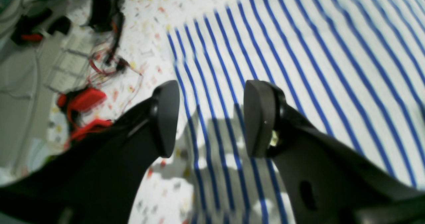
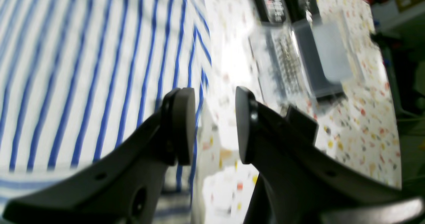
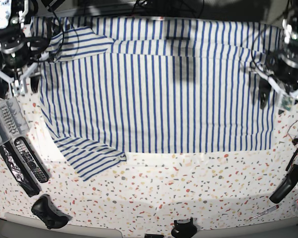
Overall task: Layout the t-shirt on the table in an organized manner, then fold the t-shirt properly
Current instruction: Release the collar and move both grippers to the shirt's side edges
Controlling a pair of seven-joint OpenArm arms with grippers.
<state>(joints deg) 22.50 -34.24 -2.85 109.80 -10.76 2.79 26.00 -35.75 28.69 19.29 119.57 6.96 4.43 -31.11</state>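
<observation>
While the table (image 3: pixel 188 193) fills the whole base view, its upper two thirds are covered by the shirt (image 3: pixel 159 94), spread flat with stripes running top to bottom of frame; one sleeve lies out at lower left, the other is turned over at upper left. Layout looks largely done by this evidence; the body's far side is folded over in a long flap along the top, so folding appears begun. Left gripper (image 1: pixel 211 117), at right edge of the base view: jaws spread, nothing between them, poised over the shirt's edge where cloth meets bare table. Right gripper (image 2: pixel 214 126), at upper left of the base view: jaws likewise spread and empty, straddling the shirt's border. Clear tray (image 3: pixel 1 124), left edge: holds small items, too blurred to name. Two remotes (image 3: pixel 31 158) lie just below it, on the table, not in any container. Black controller (image 3: pixel 48 210), lower left. Red wiring (image 1: pixel 83 101), left of the left wrist view, beside the shirt.
</observation>
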